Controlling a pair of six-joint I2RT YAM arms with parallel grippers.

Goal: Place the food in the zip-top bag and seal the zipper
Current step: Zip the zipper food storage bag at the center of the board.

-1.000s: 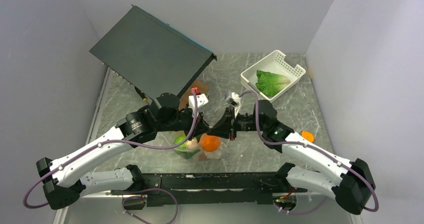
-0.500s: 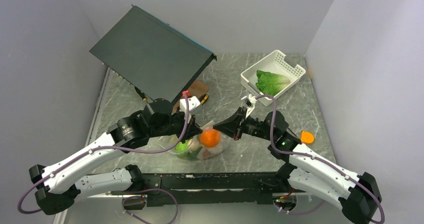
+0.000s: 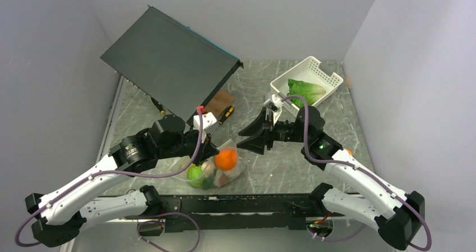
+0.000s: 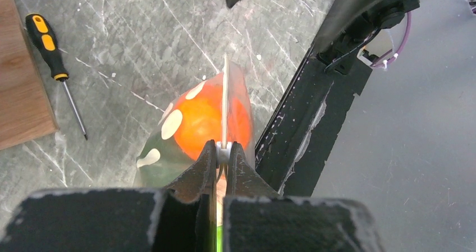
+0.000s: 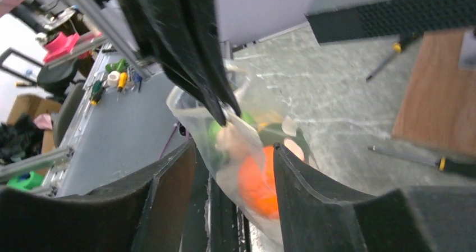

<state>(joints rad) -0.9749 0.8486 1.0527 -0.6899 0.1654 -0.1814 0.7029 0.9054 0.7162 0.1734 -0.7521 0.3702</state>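
The zip-top bag, clear with white dots, holds the food: a round orange, green pieces and a pale piece. My left gripper is shut on the bag's top edge. In the left wrist view the zipper runs as a thin whitish strip straight out from the left gripper, above the orange. My right gripper stands open just right of the bag, apart from it. In the right wrist view the bag shows beyond my open right gripper.
A white slotted basket with a lettuce leaf stands at the back right. A big black box leans at the back left. A wooden block and a screwdriver lie behind the bag. The black base rail runs along the near edge.
My right gripper has opened, let go of the bag and risen a little. The left gripper has carried the bag a little left and nearer.
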